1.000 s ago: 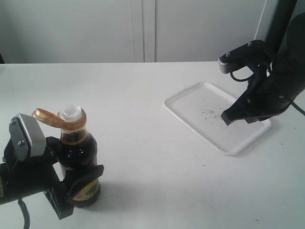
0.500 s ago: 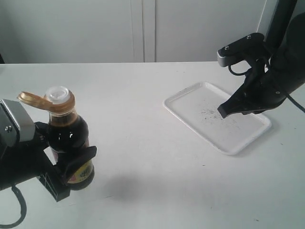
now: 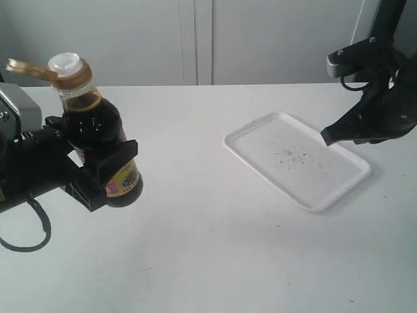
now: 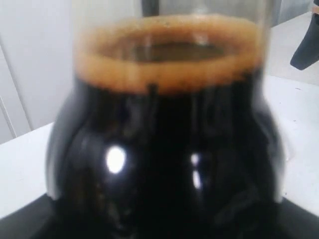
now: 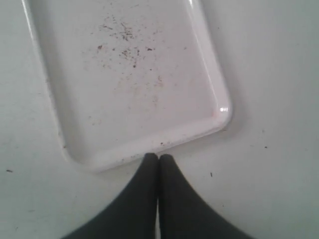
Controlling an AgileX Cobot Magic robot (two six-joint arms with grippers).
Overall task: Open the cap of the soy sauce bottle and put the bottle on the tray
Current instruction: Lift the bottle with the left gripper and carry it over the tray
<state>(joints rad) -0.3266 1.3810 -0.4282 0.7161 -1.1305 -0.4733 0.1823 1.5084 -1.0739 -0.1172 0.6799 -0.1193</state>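
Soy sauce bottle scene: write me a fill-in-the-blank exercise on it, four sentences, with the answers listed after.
1. The left hand grips the soy sauce bottle on the ____ side of the exterior view.
2. The cap on the bottle is flipped ____.
3. The right hand, near the tray, has its fingers pressed ____.
4. The tray's colour is ____.

Missing words: left; open; together; white.

A plain white table [image 3: 195, 254] fills the scene, its top smooth and matte. A flat white tray [image 3: 257, 145] lies directly on it at the right, toward the far side, set at an angle to the table's edges. Dark specks [image 3: 292, 155] dot the tray's middle. A few tiny flecks [image 5: 211, 174] mark the table just beside the tray.
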